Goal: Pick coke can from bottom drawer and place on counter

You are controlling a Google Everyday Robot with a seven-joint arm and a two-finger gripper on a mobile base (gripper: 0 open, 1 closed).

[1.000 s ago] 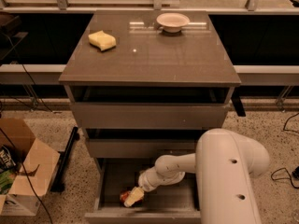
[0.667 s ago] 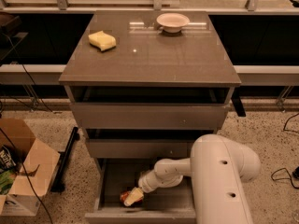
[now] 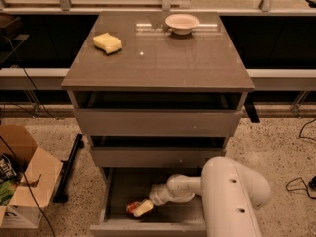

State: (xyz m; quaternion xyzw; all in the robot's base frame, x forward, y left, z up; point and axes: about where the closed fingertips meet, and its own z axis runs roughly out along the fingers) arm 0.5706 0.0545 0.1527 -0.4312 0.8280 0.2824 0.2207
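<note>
The bottom drawer [image 3: 148, 227] is pulled open under two shallower drawers that also stand slightly open. The coke can [image 3: 132, 209], small and red, lies on the drawer's grey floor near the front left. My gripper [image 3: 143, 209] is down inside the drawer, its pale tip right against the can's right side and partly covering it. My white arm [image 3: 232, 196] reaches in from the right. The counter [image 3: 158, 58] is the glossy grey-brown top of the cabinet.
A yellow sponge [image 3: 107, 43] lies at the counter's back left and a white bowl [image 3: 182, 22] at its back middle. An open cardboard box [image 3: 24, 181] stands on the floor to the left. Cables [image 3: 298, 181] lie on the floor at the right.
The arm's large white body has shifted slightly left. The gripper stays at the can in the bottom drawer, and the can has not visibly moved.
</note>
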